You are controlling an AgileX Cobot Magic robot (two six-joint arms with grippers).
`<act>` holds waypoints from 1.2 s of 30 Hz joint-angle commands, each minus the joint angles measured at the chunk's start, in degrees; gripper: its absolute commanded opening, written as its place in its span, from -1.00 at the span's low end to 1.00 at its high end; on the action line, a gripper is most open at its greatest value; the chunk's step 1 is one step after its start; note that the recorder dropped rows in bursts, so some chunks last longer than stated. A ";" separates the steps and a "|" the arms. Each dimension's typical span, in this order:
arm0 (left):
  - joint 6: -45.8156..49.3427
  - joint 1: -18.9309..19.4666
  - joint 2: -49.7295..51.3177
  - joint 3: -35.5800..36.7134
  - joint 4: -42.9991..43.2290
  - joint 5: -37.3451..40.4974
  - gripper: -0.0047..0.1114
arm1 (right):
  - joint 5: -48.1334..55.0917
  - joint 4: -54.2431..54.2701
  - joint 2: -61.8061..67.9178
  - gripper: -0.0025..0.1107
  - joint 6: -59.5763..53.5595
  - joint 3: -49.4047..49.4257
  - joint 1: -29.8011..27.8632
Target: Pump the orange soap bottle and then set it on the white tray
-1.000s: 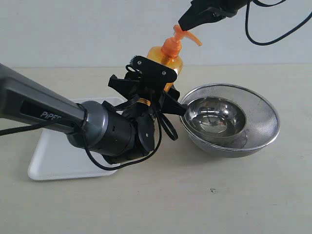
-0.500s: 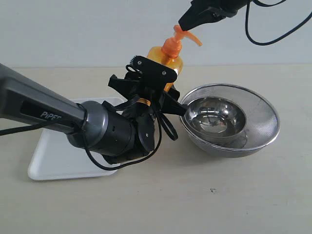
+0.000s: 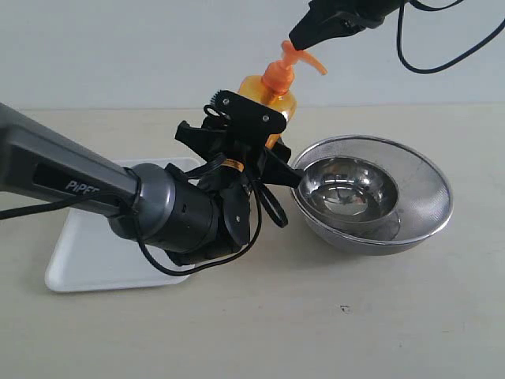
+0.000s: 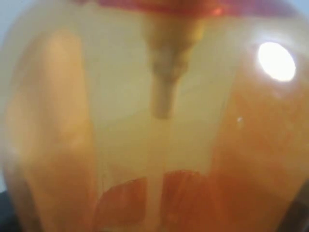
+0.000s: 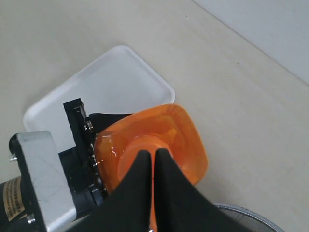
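The orange soap bottle [image 3: 272,93] stands upright between the jaws of my left gripper [image 3: 264,138], which is shut on its body. Its translucent orange body [image 4: 120,121] fills the left wrist view, hiding the fingers. My right gripper [image 3: 293,38] is shut, its tips resting on top of the orange pump head [image 3: 293,63]. From the right wrist, the shut black fingertips [image 5: 153,153] sit over the bottle's shoulder [image 5: 186,130]. The white tray [image 3: 87,253] lies on the table at the left, partly behind the left arm, and also shows beyond the bottle [image 5: 106,92].
A round steel mesh bowl [image 3: 438,185] with a smaller steel bowl [image 3: 347,185] inside stands just right of the bottle, its rim [image 5: 251,217] also showing in the right wrist view. The pump spout points over it. Black cables hang at top right.
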 commanded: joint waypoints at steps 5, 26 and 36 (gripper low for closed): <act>-1.54 -0.87 -0.69 -0.83 4.62 -1.19 -0.84 | 8.38 -8.95 4.66 -0.96 0.14 3.11 1.87; -1.54 -0.87 -0.69 -0.83 4.40 -1.19 -0.84 | 8.38 -13.10 -0.20 -0.96 2.47 -7.51 1.87; -1.54 -0.87 -0.69 -0.83 4.40 -1.08 -0.84 | 8.38 -15.25 -0.20 -0.96 3.56 -21.56 1.87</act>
